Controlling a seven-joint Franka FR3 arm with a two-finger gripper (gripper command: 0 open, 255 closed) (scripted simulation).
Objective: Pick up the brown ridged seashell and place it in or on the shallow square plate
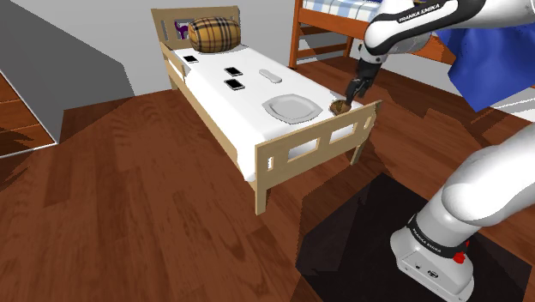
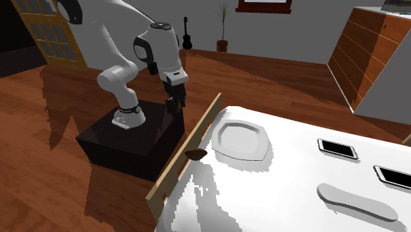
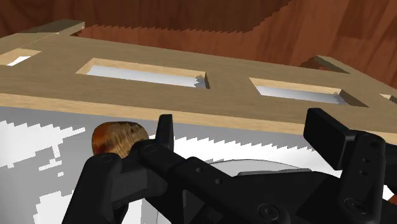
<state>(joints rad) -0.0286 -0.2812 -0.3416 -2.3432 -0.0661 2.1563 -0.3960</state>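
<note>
A white robot arm reaches over the foot end of a small wooden bed. Its black gripper (image 1: 356,88) hangs above the white sheet near the shallow square plate (image 1: 290,107), with its fingers spread wide and holding nothing.

The brown ridged seashell (image 1: 340,106) lies on the sheet just beside the plate, on the plate's side nearest the bed's corner. It is close to the wooden footboard (image 1: 317,141). In the wrist view the seashell sits outside the gap, just beside one finger (image 3: 164,130), not between the two.

This looks like the approach step, with no grasp made yet. The next move probably calls for shifting the gripper sideways until the seashell is centred between the fingers. It would then lower and close, minding the footboard.

The plate is empty.
</note>
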